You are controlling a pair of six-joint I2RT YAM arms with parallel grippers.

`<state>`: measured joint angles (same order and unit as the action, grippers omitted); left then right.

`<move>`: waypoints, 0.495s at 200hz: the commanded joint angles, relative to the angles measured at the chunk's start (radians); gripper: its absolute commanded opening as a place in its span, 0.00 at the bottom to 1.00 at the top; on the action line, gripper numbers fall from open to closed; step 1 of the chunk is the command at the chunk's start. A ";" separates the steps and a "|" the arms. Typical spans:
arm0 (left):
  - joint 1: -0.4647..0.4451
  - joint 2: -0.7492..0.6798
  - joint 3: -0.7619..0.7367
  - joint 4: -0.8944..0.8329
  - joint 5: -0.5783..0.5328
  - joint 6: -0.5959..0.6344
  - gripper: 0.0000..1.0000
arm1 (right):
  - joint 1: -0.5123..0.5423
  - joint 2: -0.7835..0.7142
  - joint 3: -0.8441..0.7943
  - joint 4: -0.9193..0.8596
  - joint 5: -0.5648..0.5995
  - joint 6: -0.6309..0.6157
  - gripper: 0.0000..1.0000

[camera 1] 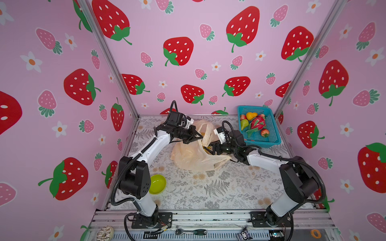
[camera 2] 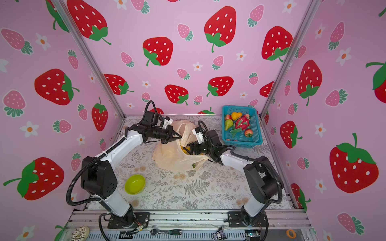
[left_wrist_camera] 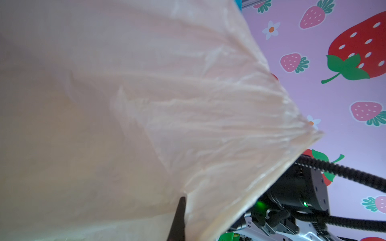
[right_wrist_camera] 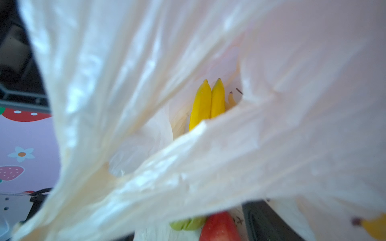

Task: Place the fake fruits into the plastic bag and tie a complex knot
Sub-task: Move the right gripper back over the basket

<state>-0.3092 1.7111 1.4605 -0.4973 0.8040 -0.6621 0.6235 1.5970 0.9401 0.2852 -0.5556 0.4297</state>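
So the plastic bag (camera 1: 193,156) is slumped about mid-way across the fern-print table (camera 1: 219,187), between the two arms. The left gripper (camera 1: 198,136) is clamped tight on the bag's upper rim and holds that side up; the left wrist view is basically all bag, draped over one black fingertip (left_wrist_camera: 179,215). The right gripper (camera 1: 209,149) is poked into the bag's mouth, and its jaws are well apart. The right wrist view looks down the opening: two yellow bananas (right_wrist_camera: 208,104) side by side inside the bag, plus a red fruit (right_wrist_camera: 219,227) at the frame edge, no idea if it's gripped. The orange pear (camera 1: 251,115), green pear (camera 1: 244,124), dragon fruit (camera 1: 258,123) and a red apple (camera 1: 264,132) sit in the teal mesh basket (camera 1: 273,130) in the far right corner. There's a lime-green bowl (camera 1: 157,184) near the left arm's base.
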 commanded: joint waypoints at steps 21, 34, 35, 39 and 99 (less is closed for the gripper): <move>0.020 -0.031 -0.003 0.001 0.002 -0.001 0.00 | -0.118 -0.214 -0.005 -0.323 0.034 -0.203 0.77; 0.021 -0.029 -0.004 0.006 0.002 -0.004 0.00 | -0.162 -0.265 0.005 -0.377 0.080 -0.214 0.77; 0.021 -0.029 -0.005 0.005 0.002 -0.003 0.00 | -0.164 -0.269 0.006 -0.381 0.085 -0.215 0.77; 0.021 -0.029 -0.005 0.005 0.002 -0.005 0.00 | -0.183 -0.280 0.011 -0.396 0.103 -0.215 0.77; 0.020 -0.024 -0.012 0.019 0.011 -0.016 0.00 | -0.416 -0.123 0.260 -0.672 0.576 -0.248 0.76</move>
<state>-0.2905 1.7111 1.4528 -0.4950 0.8021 -0.6643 0.2615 1.3609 1.0882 -0.2127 -0.2180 0.2348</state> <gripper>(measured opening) 0.049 0.765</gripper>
